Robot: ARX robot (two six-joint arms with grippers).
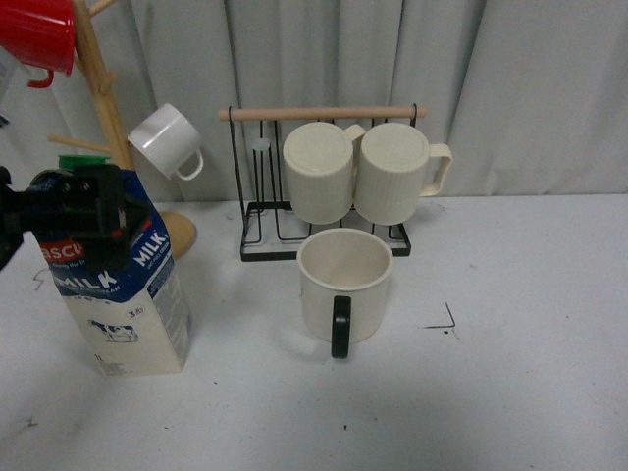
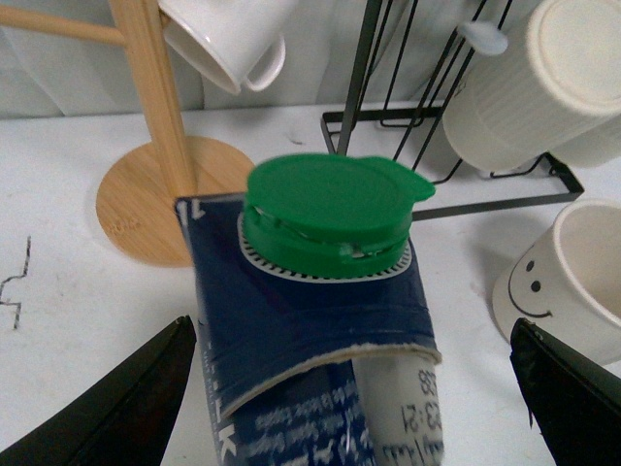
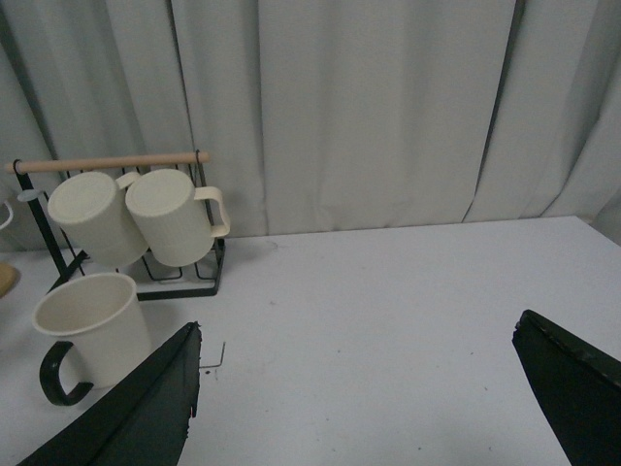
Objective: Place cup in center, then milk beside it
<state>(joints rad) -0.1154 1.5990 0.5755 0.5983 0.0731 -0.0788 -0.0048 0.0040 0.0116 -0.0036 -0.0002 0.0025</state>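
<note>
A white desk [image 1: 510,392] runs back to a grey curtain [image 1: 530,78]. At the near left stands the milk carton [image 1: 123,304], its green cap [image 2: 330,218] up. The left fingers [image 2: 116,408] are spread wide on either side of its top, touching nothing. The right fingers [image 3: 136,408] are likewise released, with only bare desk between them. To the right of the carton and a little farther back sits the cup [image 1: 343,280], upright, with its dark handle [image 1: 340,326] facing near and a black corner mark [image 1: 446,319] to its right. Just behind it, a black wire rack [image 1: 257,211] holds two ribbed mugs [image 1: 358,172]. At the far left, a wooden mug tree [image 1: 98,88] carries a small white cup [image 1: 167,140] and a red cup [image 1: 37,34].
</note>
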